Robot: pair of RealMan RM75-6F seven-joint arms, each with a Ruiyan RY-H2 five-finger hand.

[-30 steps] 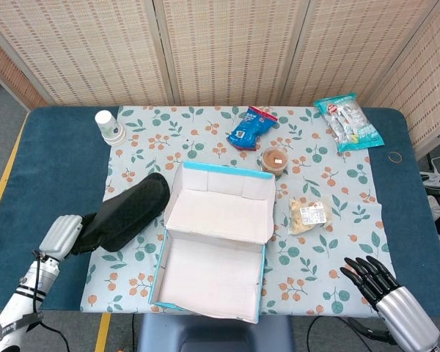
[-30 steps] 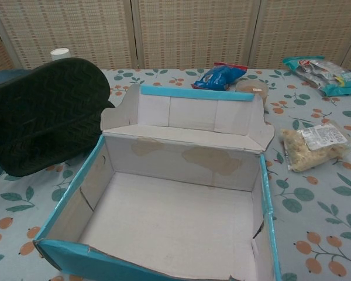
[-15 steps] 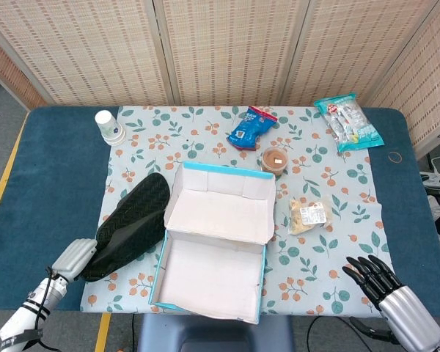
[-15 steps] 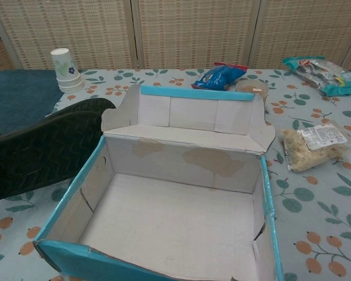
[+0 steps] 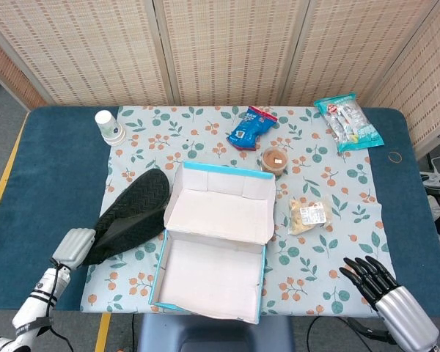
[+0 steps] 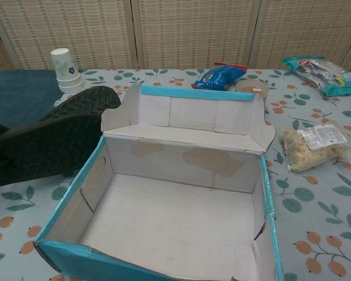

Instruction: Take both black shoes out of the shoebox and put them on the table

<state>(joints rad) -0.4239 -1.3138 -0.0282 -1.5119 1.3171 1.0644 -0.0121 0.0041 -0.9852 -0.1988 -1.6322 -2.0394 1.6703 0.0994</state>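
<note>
Now the left hand [image 5: 75, 246] apparently grips the black shoe [image 5: 130, 214], sole up, beside the shoebox [image 5: 214, 249]; the right hand [image 5: 387, 293] hovers empty, fingers apart, over the tabletop [image 5: 51, 169].

Shoe [image 5: 130, 215] left of shoebox [image 5: 214, 242]

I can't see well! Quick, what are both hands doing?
Left hand: holding the shoe.
Right hand: open, holding nothing.
</note>
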